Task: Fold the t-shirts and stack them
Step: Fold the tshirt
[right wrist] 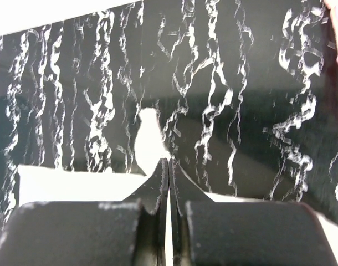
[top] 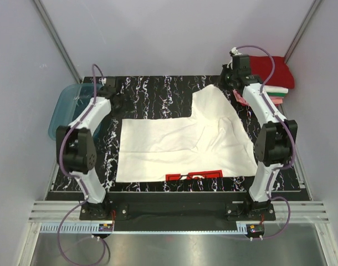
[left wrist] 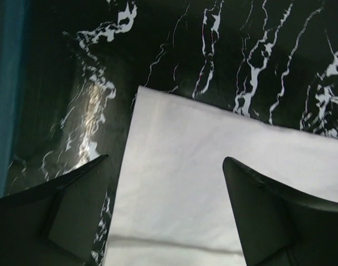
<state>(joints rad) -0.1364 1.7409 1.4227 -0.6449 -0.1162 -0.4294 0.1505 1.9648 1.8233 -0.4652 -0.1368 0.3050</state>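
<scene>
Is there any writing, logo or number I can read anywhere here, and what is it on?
Red patch with white lettering, at the near edge of the white t-shirt: too small and creased to read.
No other words, numbers or signs show in any view.

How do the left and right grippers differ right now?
The left gripper is open; the right gripper is shut. The left gripper holds nothing, poised over the far left corner of the white t-shirt; the right gripper seems to pinch a raised peak of it. Both are at the shirt's far edge.
</scene>
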